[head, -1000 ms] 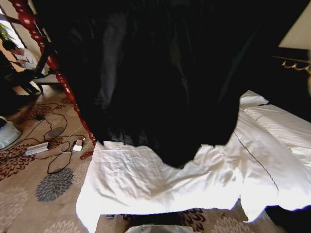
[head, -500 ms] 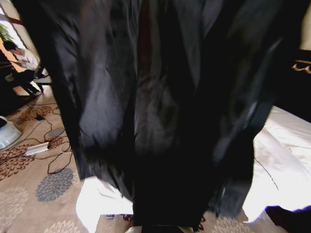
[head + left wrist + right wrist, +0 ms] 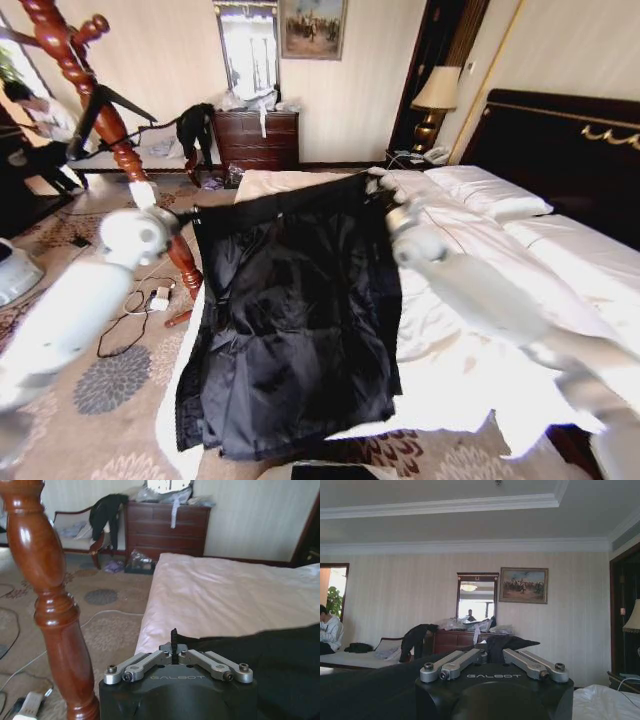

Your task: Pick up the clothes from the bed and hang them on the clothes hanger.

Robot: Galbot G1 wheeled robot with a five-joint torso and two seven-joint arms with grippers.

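Black jacket (image 3: 300, 320) spread flat, draped over the bed's (image 3: 560, 250) near left corner, hem hanging off the edge toward the carpet (image 3: 110, 385). Top edge stretched taut between both grippers. Left gripper (image 3: 174, 650) at the jacket's far left corner, jaws closed, pinching a nub of black cloth. Right gripper (image 3: 492, 655) at the far right corner, jaws drawn together on a fold of the jacket. Red-brown stand (image 3: 110, 130) upright just left of the left gripper, beside the bed. Dresser (image 3: 258, 138) against the far wall.
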